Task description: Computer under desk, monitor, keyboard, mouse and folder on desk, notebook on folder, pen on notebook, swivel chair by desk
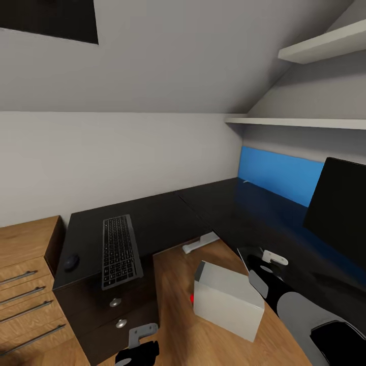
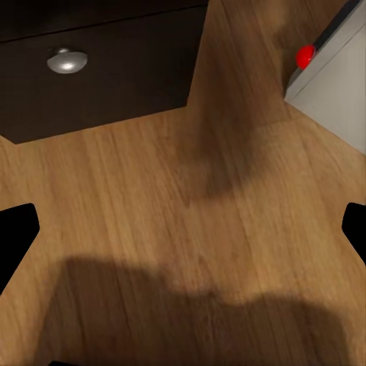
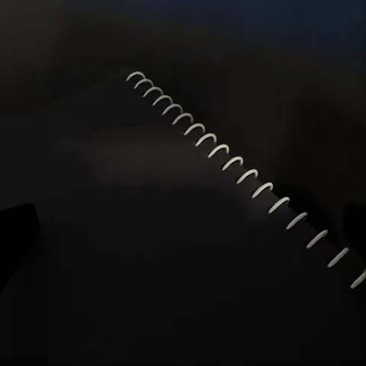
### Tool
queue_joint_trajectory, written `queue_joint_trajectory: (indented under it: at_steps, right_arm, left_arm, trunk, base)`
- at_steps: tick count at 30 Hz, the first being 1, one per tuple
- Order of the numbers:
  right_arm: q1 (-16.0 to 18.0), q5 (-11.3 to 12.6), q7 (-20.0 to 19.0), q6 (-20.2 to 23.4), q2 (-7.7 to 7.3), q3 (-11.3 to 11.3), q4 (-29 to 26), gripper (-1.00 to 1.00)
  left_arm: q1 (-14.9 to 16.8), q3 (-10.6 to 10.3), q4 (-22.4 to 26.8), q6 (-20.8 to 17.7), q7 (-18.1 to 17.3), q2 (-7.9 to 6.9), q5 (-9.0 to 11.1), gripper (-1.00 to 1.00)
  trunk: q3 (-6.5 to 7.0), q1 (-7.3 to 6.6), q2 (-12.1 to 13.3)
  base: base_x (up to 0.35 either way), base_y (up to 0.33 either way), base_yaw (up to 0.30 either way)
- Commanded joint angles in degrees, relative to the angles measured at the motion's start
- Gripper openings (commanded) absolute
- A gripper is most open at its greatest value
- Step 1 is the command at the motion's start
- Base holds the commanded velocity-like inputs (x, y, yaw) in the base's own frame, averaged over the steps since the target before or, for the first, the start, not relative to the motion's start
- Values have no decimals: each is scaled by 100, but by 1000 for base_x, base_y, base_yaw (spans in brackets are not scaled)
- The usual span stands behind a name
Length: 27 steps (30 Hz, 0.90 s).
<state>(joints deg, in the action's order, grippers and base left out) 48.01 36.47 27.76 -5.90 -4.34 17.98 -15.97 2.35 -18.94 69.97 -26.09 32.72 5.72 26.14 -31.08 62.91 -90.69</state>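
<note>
A black L-shaped counter (image 1: 168,216) wraps a corner under a sloped white ceiling. On its left wing a dark keyboard (image 1: 120,250) lies flat, with a small dark mouse (image 1: 70,262) near it on the side towards a light wooden cabinet (image 1: 25,284). On the right wing a monitor (image 1: 338,211) stands with its black screen facing the corner, and a blue panel runs along the wall behind it. A pale grey computer (image 1: 231,300) with a red mark sits on the wood floor (image 1: 173,325) in the open corner of the L, not under the counter top. Two white shelves (image 1: 305,122) hang on the right wall.

The left gripper (image 2: 183,229) hangs over the floor near a drawer knob (image 2: 67,61), its dark fingertips (image 2: 15,229) spread wide. The right gripper (image 3: 183,229) hovers over a black notebook (image 3: 175,252) with a white spiral binding, on the dark counter; its fingers look spread apart, though the picture is very dark.
</note>
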Motion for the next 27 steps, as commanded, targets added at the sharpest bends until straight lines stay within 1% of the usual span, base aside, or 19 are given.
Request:
queue_joint_trajectory:
  at_steps: [1,6,27]
  right_arm:
    - [-2,180,10,-34,-1,4,76,100]
    - [-2,182,10,-34,-2,4,76,100]
    - [-2,178,10,-34,3,4,76,100]
  left_arm:
    - [5,-14,8,-10,45,-1,55,100]
    - [5,-20,8,-11,43,-1,57,100]
    - [4,-22,1,-12,50,-1,58,100]
  trunk:
    - [-8,0,-2]
    - [-8,0,-2]
    - [369,-461,840]
  base:
    - [0,0,0]
    - [0,0,0]
    - [0,0,0]
